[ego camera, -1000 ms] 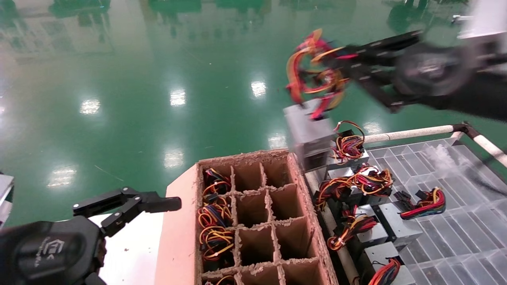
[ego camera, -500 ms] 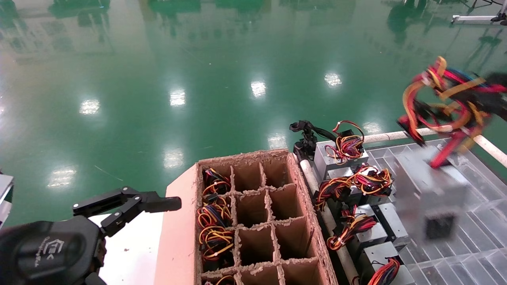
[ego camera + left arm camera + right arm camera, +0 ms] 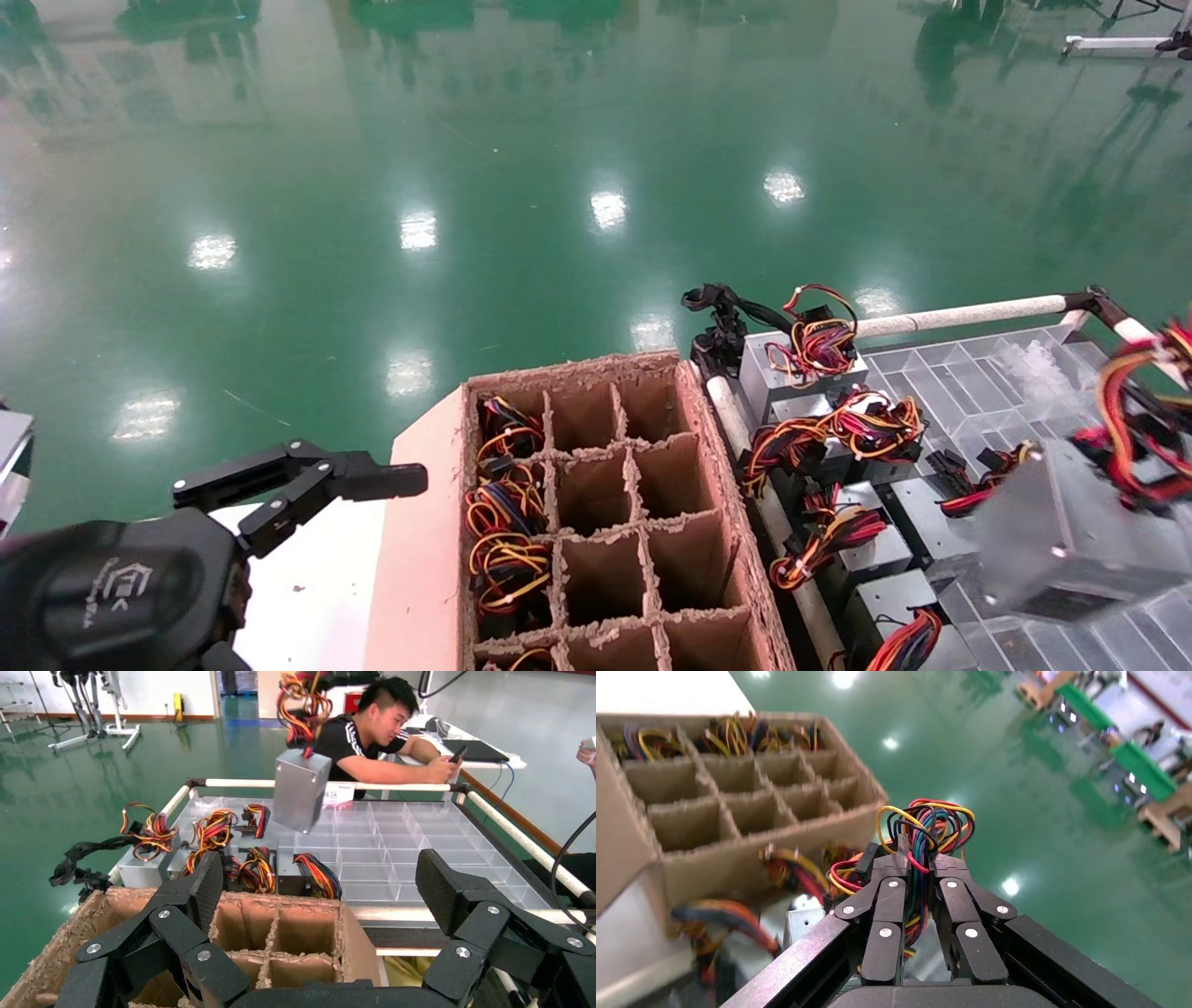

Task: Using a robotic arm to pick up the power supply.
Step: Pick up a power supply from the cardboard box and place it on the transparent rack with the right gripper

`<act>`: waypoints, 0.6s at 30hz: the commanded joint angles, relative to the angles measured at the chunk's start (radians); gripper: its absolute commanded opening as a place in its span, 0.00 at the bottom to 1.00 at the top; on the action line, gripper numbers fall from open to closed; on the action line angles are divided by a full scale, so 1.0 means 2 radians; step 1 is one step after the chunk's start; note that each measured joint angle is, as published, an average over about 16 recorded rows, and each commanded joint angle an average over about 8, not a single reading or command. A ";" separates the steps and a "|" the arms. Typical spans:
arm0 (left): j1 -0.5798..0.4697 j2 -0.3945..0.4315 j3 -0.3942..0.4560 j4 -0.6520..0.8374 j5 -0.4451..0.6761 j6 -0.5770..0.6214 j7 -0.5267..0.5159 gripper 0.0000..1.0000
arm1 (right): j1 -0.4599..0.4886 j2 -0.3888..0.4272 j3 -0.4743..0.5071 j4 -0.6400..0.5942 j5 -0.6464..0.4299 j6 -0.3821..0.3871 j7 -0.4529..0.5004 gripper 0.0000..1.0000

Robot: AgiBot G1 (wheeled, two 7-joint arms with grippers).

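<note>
Two grippers are in view. At the far left, low in the head view, the left gripper [image 3: 321, 485] sits parked over a white surface [image 3: 326, 596], its black fingers spread apart and holding nothing. Just to its right stands a cardboard box [image 3: 424, 522] divided into square cells; the cells in its leftmost column hold coils of coloured wire, and the other cells in view look bare. Right of the box runs a white rail [image 3: 959, 315], and beyond it lies a clear tray [image 3: 968, 382] of shallow compartments. Several grey supplies [image 3: 792, 368] with red, yellow and black wire bundles rest along the tray's near-left side. At the far right, a power supply [image 3: 1062, 536] hangs tilted in the air above the tray, touching nothing below. Its wires [image 3: 1141, 419] rise to the frame edge. In the right wrist view, the right gripper [image 3: 918, 862] is clamped on that wire bundle [image 3: 926, 829], fingers nearly together with wires between them. The left wrist view shows the same box [image 3: 301, 789] dangling by its wires over the tray, with a seated man [image 3: 372, 734] behind it.
</note>
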 commanded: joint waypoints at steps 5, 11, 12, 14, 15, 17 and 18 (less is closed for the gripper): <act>0.000 0.000 0.000 0.000 0.000 0.000 0.000 1.00 | -0.041 0.016 -0.021 -0.020 0.019 0.005 -0.037 0.00; 0.000 0.000 0.000 0.000 0.000 0.000 0.000 1.00 | -0.070 -0.002 -0.041 -0.039 0.019 0.013 -0.061 0.00; 0.000 0.000 0.000 0.000 0.000 0.000 0.000 1.00 | -0.075 -0.006 -0.044 -0.042 0.019 0.014 -0.064 0.00; 0.000 0.000 0.000 0.000 0.000 0.000 0.000 1.00 | -0.083 -0.014 -0.050 -0.046 0.017 0.017 -0.068 0.00; 0.000 0.000 0.000 0.000 0.000 0.000 0.000 1.00 | -0.087 -0.017 -0.053 -0.047 0.016 0.019 -0.070 0.00; 0.000 0.000 0.000 0.000 0.000 0.000 0.000 1.00 | -0.092 -0.025 -0.058 -0.046 0.012 0.024 -0.070 0.00; 0.000 0.000 0.000 0.000 0.000 0.000 0.000 1.00 | -0.093 -0.028 -0.060 -0.044 0.009 0.027 -0.069 0.00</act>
